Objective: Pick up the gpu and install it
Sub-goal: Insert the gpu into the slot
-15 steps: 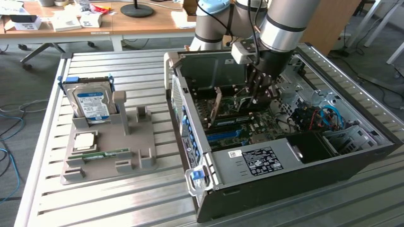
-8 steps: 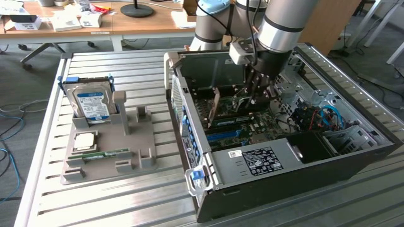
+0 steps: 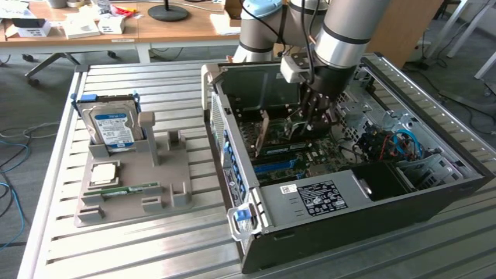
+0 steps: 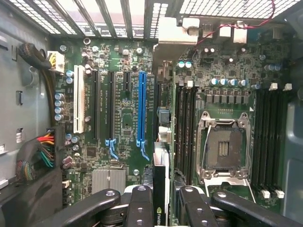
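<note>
Gripper [image 3: 316,119] pinched the gpu [image 3: 263,132] inside the open computer case [image 3: 434,81].

The arm reached down into the case, which lay on its side on the slatted table [image 3: 116,250], toward the exterior view's right. In the wrist view the fingers [image 4: 141,203] were pressed against both faces of the gpu [image 4: 161,175], held edge-on over the motherboard [image 4: 123,118]. The card ran just beside the long blue slot [image 4: 141,109], between it and the black memory slots [image 4: 184,127]; whether it was seated could not be told. Well apart, on the exterior view's left, a hard drive [image 3: 112,128] stood in a grey holder [image 3: 155,186].
</note>
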